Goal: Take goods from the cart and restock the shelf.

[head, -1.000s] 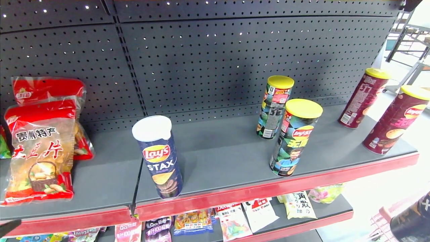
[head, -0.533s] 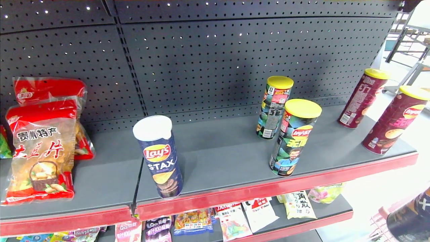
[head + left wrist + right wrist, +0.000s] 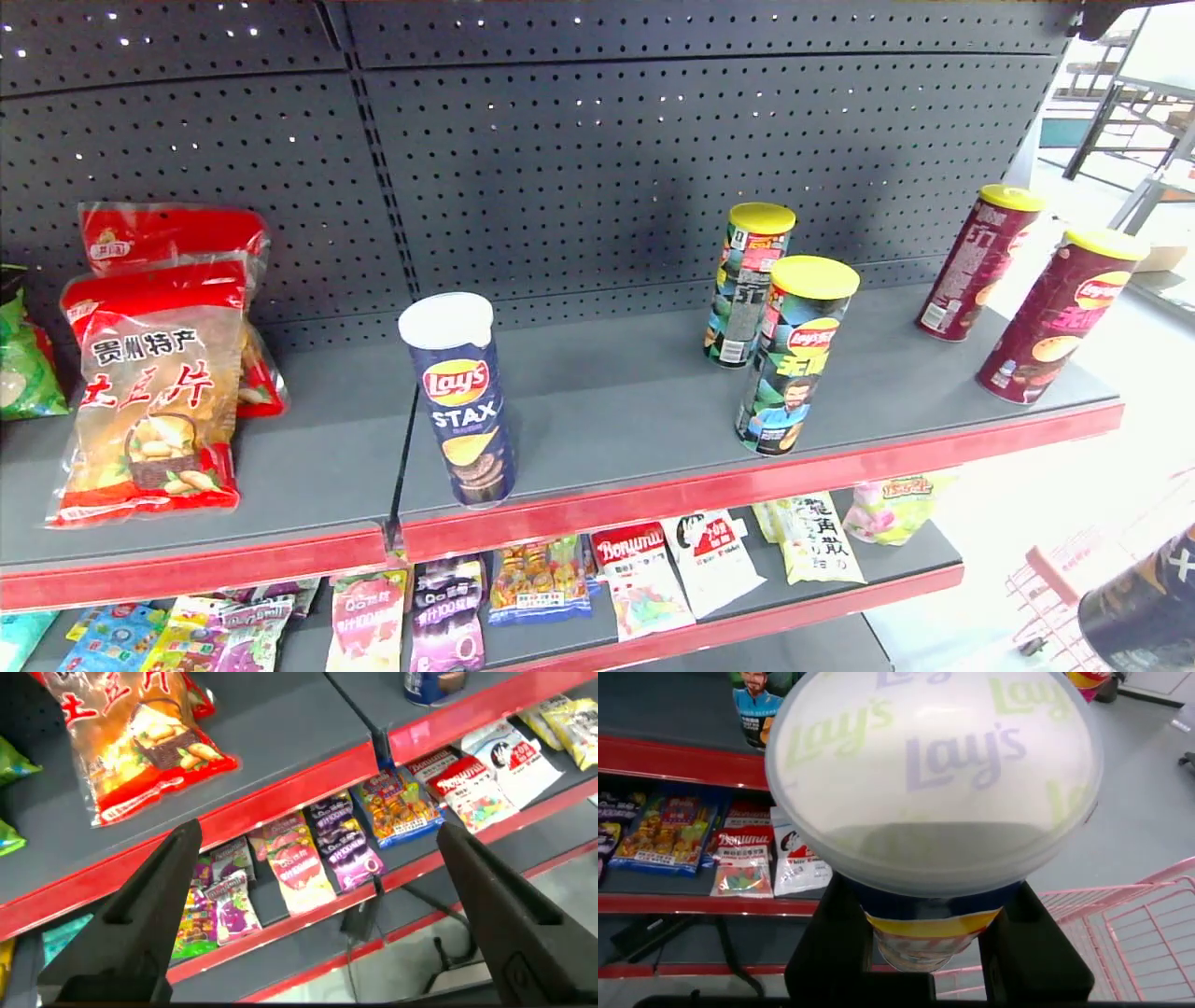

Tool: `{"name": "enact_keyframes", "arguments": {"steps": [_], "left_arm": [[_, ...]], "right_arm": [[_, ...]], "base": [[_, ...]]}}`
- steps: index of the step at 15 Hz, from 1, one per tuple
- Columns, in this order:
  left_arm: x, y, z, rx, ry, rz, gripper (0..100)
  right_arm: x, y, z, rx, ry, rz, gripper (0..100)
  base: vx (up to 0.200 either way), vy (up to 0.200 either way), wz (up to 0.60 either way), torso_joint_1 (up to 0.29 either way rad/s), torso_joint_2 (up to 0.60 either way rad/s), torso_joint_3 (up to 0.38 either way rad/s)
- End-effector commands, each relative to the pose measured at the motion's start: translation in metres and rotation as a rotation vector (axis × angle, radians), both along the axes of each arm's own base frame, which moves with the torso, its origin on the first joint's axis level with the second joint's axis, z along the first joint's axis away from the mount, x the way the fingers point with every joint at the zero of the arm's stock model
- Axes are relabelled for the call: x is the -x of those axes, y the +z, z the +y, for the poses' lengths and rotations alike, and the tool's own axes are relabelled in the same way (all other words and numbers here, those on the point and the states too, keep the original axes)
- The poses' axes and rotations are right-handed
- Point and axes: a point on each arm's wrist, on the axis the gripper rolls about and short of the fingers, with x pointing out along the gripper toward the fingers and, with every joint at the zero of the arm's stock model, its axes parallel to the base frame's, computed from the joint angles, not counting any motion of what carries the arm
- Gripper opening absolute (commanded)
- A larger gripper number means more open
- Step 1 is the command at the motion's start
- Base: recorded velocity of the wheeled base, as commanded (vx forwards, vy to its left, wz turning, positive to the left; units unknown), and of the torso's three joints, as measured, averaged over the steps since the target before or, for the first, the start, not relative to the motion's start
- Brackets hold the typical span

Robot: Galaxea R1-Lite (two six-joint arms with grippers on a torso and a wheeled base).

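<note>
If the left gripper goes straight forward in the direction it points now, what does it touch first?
Probably the small snack packets lying between the open fingers of the left gripper. The red front edge of the shelf above them runs close over that line, so depth is uncertain.
</note>
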Motion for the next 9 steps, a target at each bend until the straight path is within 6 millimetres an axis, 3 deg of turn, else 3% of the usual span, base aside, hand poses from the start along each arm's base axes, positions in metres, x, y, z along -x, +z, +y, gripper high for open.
{"name": "enact_keyframes", "arguments": {"steps": [1,9], "left_arm": [[-0.0002,-0.0005,0.0000,-0.004,-0.001,0.001,100],[0.0091,-0.0104,-0.0006,-0.007,-0.006,-0.046,100]], "right_arm": [[-0.0001,-0.0003,0.0000,0.001,0.000,0.003,0],[-0.0049,-0.0014,0.0009,0.002,0.008,0.029,0]], "base": [[0.000,0.000,0.60,-0.002,0.00,-0.002],[0.000,0.000,0.60,0.008,0.01,0.004]]}}
